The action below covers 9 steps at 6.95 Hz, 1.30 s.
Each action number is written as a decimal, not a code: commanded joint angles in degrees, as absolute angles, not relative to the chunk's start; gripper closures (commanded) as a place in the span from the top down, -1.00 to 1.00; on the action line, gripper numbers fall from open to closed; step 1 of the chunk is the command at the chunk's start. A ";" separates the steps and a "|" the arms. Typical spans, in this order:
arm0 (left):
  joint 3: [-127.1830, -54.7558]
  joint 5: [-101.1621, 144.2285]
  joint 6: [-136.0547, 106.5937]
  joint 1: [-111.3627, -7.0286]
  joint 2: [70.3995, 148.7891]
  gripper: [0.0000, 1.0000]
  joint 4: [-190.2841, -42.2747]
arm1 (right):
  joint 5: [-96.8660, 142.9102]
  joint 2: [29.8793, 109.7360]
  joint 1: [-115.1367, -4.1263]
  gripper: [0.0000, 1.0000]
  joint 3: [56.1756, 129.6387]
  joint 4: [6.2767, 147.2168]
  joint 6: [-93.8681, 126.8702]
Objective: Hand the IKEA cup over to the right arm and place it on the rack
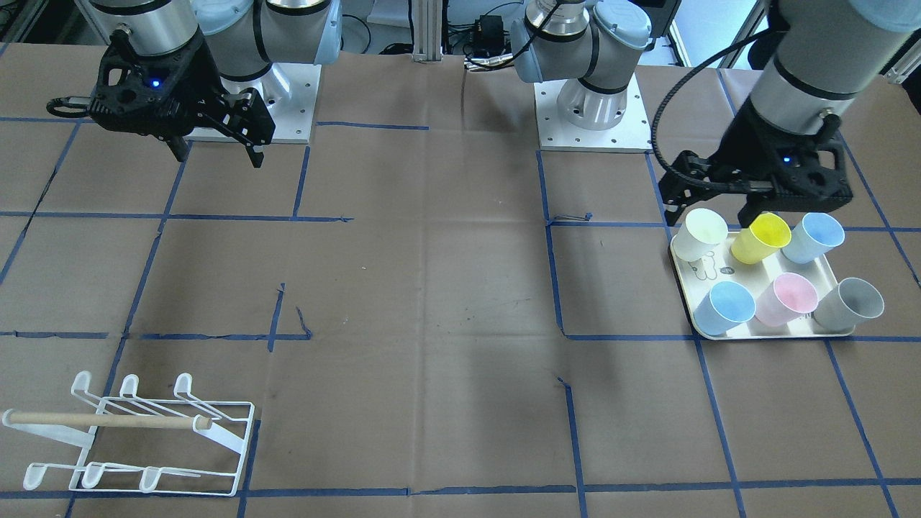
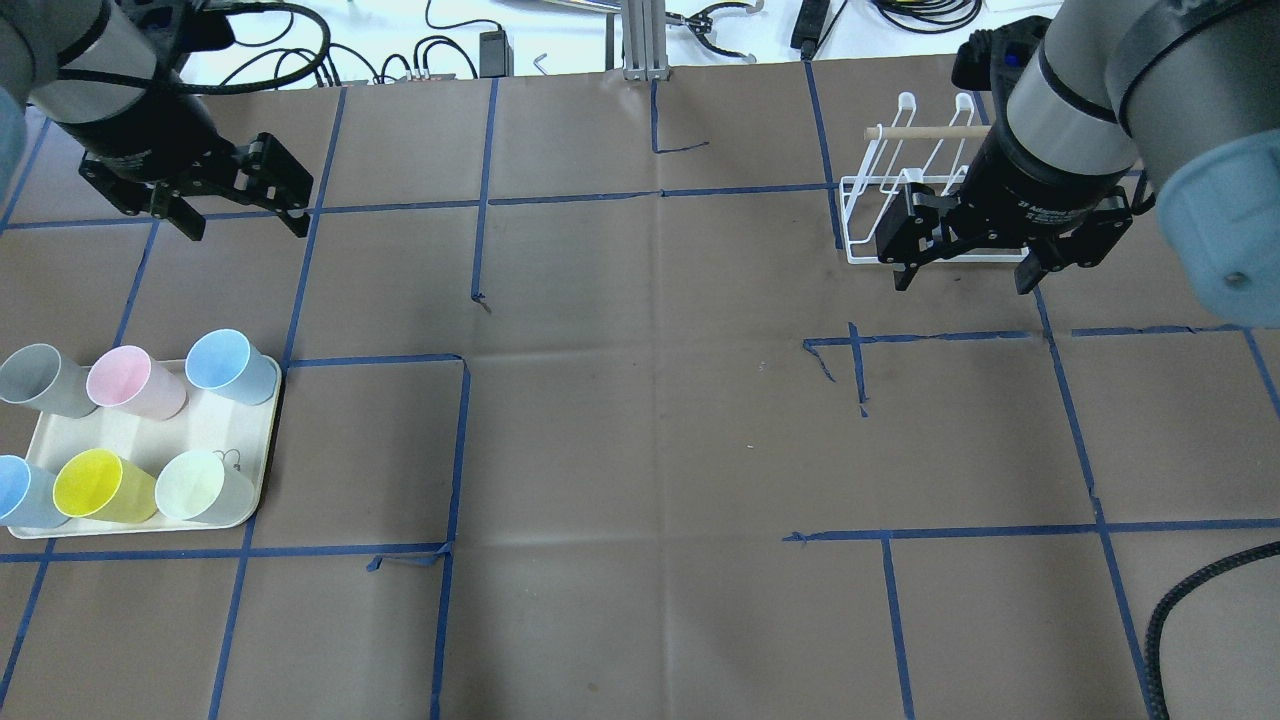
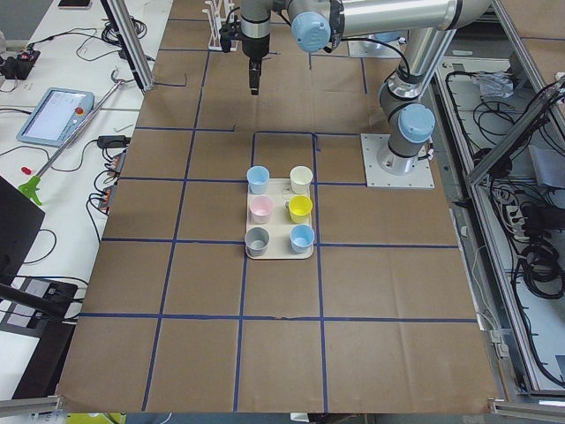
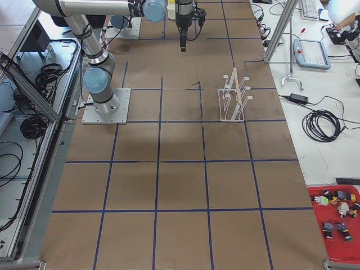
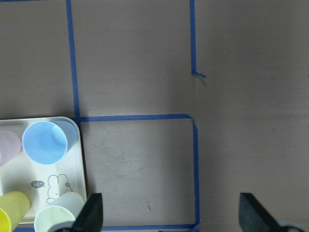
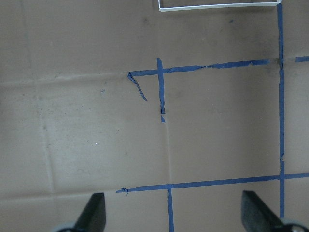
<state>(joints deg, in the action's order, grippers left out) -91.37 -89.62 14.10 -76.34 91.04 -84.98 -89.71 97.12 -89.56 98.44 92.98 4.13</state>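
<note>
Several IKEA cups stand on a cream tray (image 2: pixel 150 430): grey (image 2: pixel 40 378), pink (image 2: pixel 135 382), blue (image 2: pixel 230 365), a second blue (image 2: pixel 20 490), yellow (image 2: pixel 100 486) and pale white (image 2: pixel 200 485). My left gripper (image 2: pixel 245 215) hangs open and empty above the table, just beyond the tray's far side; it also shows in the front view (image 1: pixel 711 216), over the white (image 1: pixel 699 234) and yellow (image 1: pixel 761 237) cups. My right gripper (image 2: pixel 962 278) is open and empty, in front of the white wire rack (image 2: pixel 846 215). The rack (image 1: pixel 144 432) holds no cups.
The table is covered in brown paper with a blue tape grid (image 2: pixel 470 450). The rack's wooden dowel (image 1: pixel 101 420) lies across its top. The left wrist view shows the tray corner (image 5: pixel 79 159) and a blue cup (image 5: pixel 46 142). Both arm bases (image 1: pixel 593 108) stand at the robot's edge.
</note>
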 commanded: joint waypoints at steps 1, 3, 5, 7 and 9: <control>-91.49 -89.47 22.73 -68.32 91.49 0.98 -84.99 | -89.65 97.12 -89.56 1.00 98.44 93.16 4.04; -93.94 -89.39 22.24 -67.94 92.02 0.98 -83.77 | -89.65 97.12 -89.56 1.00 98.52 93.07 4.04; -97.54 -89.47 23.20 -67.68 94.90 0.96 -75.11 | -89.65 97.03 -89.56 1.00 98.61 92.81 4.13; -99.75 -89.39 27.65 -64.45 97.98 0.96 -72.27 | -89.65 97.03 -89.56 1.00 98.61 92.64 4.13; -101.85 -89.38 29.71 -63.19 101.85 0.96 -66.48 | -89.74 97.03 -89.56 1.00 98.61 92.98 4.22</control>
<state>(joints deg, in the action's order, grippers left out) -100.51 -89.40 28.70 -63.82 99.82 -69.83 -89.71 97.03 -89.56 98.65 92.45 4.14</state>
